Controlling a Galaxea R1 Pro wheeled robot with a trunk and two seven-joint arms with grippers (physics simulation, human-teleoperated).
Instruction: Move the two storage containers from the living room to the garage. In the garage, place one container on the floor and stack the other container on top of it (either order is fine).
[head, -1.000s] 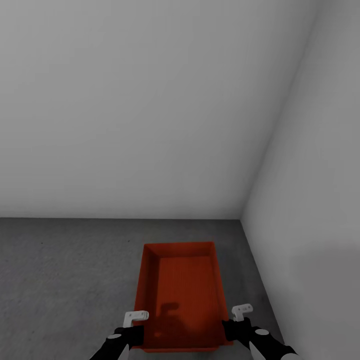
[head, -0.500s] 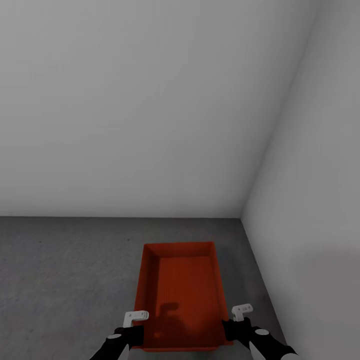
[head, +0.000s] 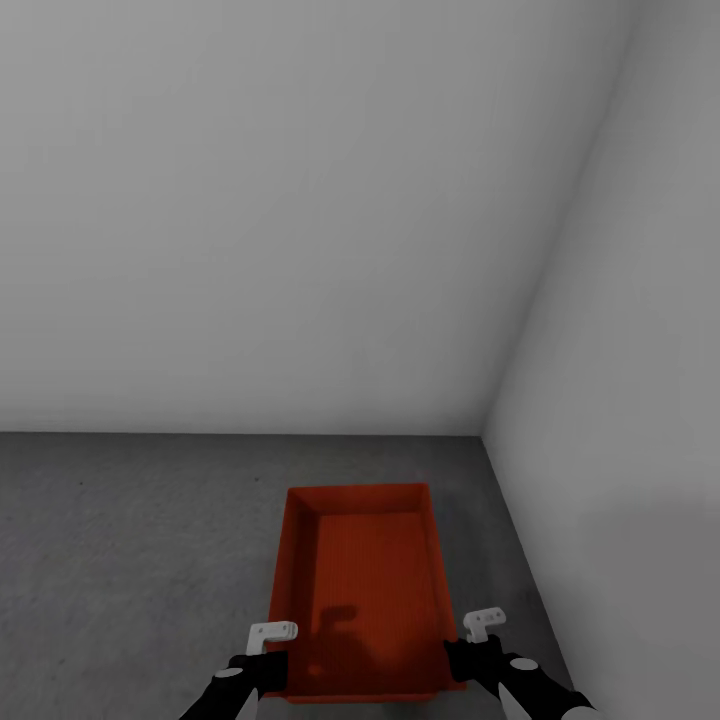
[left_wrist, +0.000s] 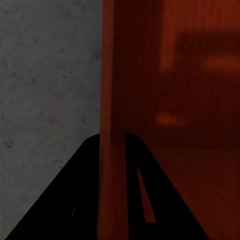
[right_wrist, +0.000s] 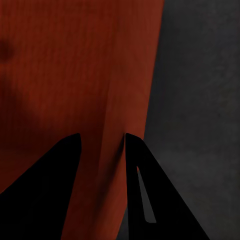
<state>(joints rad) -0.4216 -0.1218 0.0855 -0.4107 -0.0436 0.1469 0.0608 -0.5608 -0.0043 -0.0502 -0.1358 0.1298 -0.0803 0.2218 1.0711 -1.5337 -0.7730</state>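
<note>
One orange-red storage container (head: 360, 590) lies lengthwise ahead of me over the dark grey garage floor (head: 130, 550), close to the room's right corner. It is empty, with a shadow on its bottom. My left gripper (head: 276, 672) clamps its left wall near the near end, and my right gripper (head: 458, 662) clamps its right wall opposite. In the left wrist view the black fingers (left_wrist: 80, 190) of the left gripper (left_wrist: 112, 145) straddle the container's red wall (left_wrist: 170, 90). In the right wrist view the right gripper (right_wrist: 100, 142) straddles the container's other wall (right_wrist: 75, 65). I cannot tell whether the container rests on the floor.
A plain pale grey wall (head: 250, 220) stands straight ahead, and a second wall (head: 640, 450) runs along the right, close to the container. Bare concrete (left_wrist: 45, 75) stretches to the left, and a narrow strip of it (right_wrist: 200, 75) lies between container and right wall.
</note>
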